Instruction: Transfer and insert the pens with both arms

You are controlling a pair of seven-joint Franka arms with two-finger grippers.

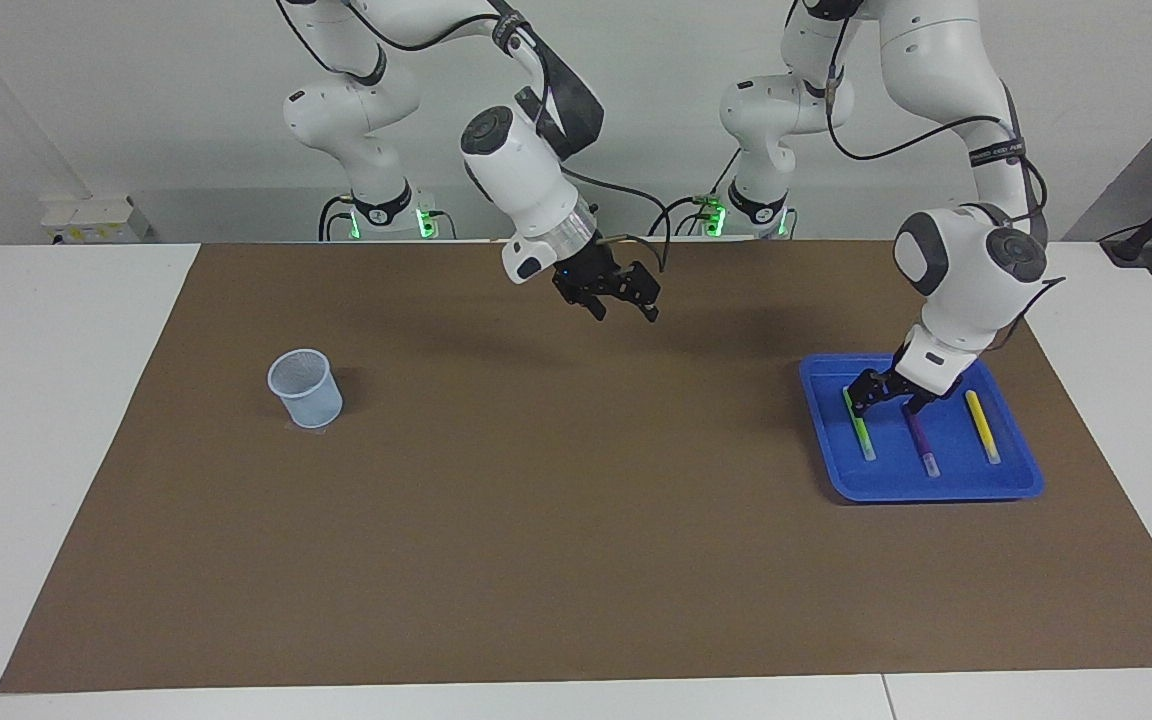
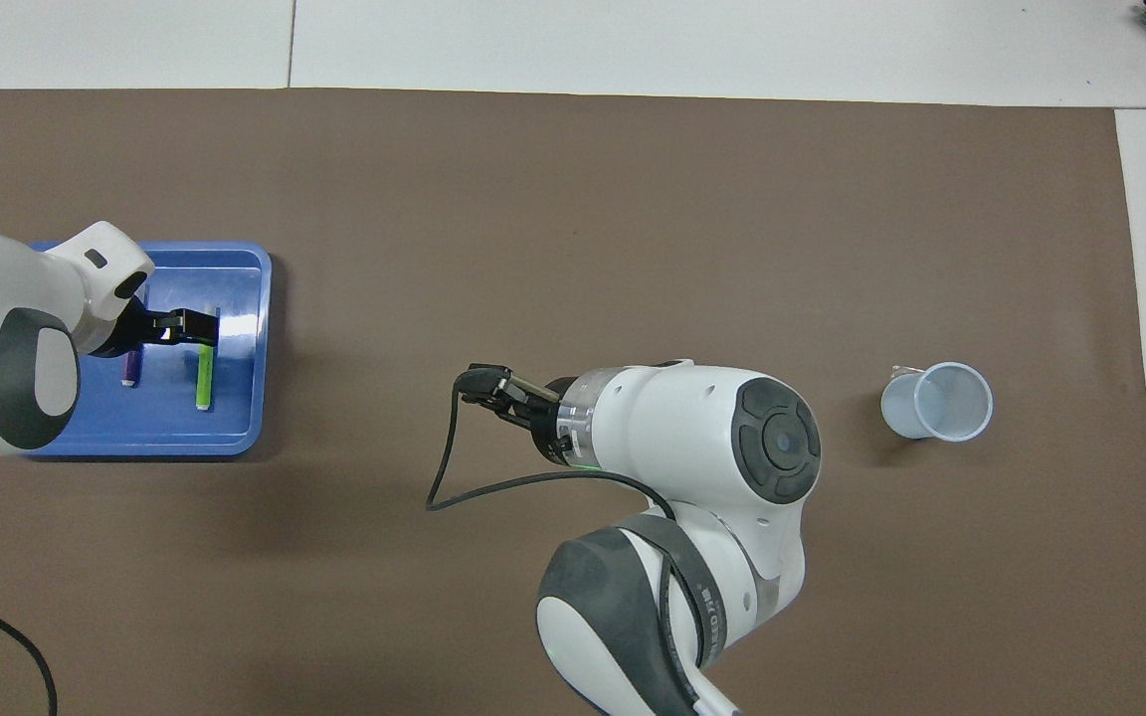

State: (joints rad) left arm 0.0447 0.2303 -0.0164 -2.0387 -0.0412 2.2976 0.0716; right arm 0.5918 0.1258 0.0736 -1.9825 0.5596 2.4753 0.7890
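At the right of the facing view, a shallow blue plastic tray (image 1: 921, 487) with a raised rim sits on the matte brown mat (image 1: 576, 560) covering the white worktop (image 1: 36, 400), holding three slim marker pens side by side: green pen (image 1: 861, 430), purple pen (image 1: 921, 440) and yellow pen (image 1: 983, 425). The left end effector (image 1: 886, 395) is above the tray, fingers apart, one at the green pen and one at the purple. The right end effector (image 1: 626, 300) hangs over the mat's upper centre, fingers apart and empty; a pale translucent cup (image 1: 305, 388) stands upright at centre left.
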